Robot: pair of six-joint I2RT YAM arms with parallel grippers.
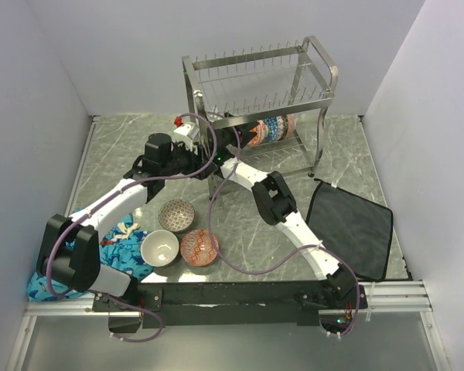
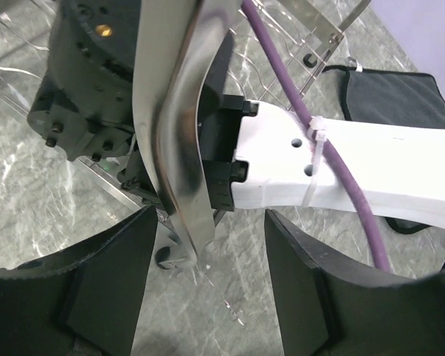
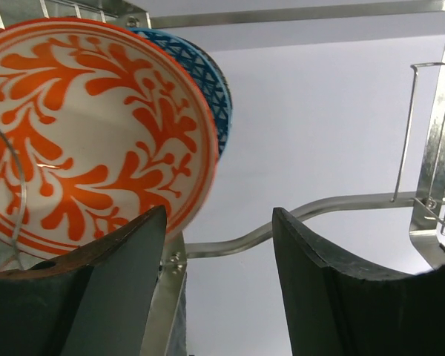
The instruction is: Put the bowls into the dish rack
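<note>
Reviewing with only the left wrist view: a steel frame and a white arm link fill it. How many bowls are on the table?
Observer: Three, near the left arm in the top view: a brown-grey bowl, a cream-white bowl and a red-patterned bowl.
Operator: Any in the rack?
Observer: Yes. In the right wrist view, an orange-patterned bowl stands on edge in the dish rack, with a blue bowl right behind it.
Operator: Is the right arm holding one?
Observer: No. The right gripper is open and empty, just below the orange-patterned bowl.
</note>
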